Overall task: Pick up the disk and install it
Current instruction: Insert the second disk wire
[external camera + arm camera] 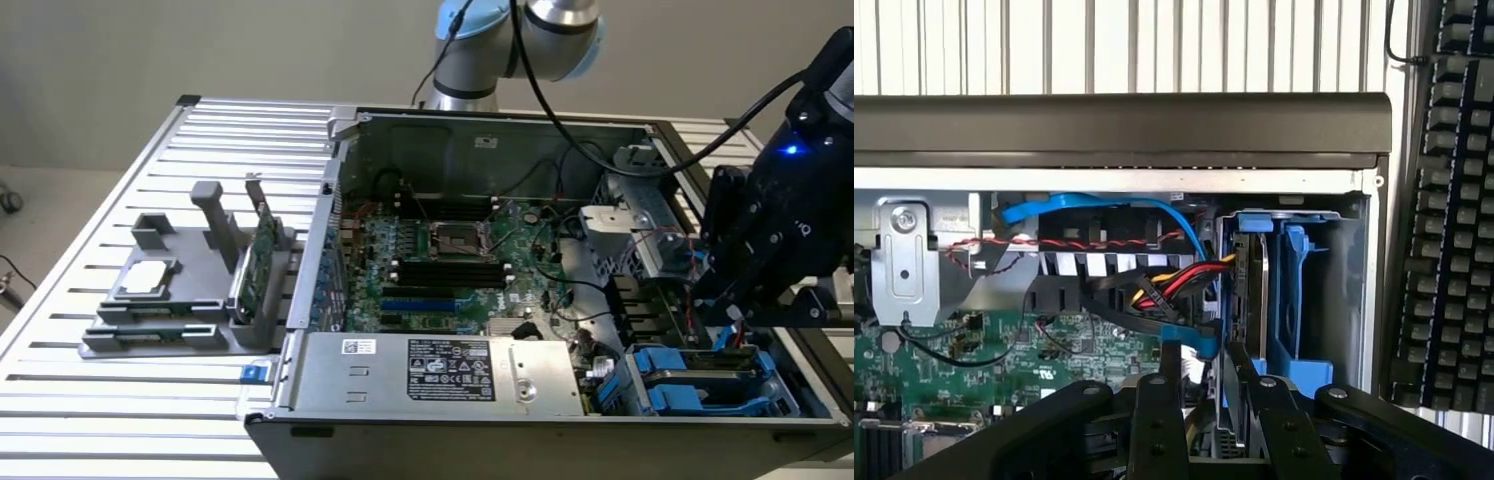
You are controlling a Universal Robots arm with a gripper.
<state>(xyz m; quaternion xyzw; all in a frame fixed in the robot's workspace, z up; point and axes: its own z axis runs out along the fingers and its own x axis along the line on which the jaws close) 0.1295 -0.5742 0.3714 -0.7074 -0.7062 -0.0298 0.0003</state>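
Note:
My gripper [738, 322] hangs over the blue drive bay [697, 385] in the near right corner of the open computer case [481, 135], seen from the exterior view. In the wrist view its two black fingers [1154, 410] stand apart beside the disk [1258, 292]. The disk shows edge-on as a silver-grey slab with blue rails. Its far end reaches down into a slot of the blue bay [1304, 300]. The gripper [1209, 365] appears partly open.
Red, yellow and blue cables [1174, 285] lie right beside the bay. The power supply [454, 370] and motherboard [441, 255] occupy the case. A grey holder [174, 310] at the exterior view's left carries a square chip [147, 278] and a green card [263, 255]. A keyboard [1454, 200] lies outside the case.

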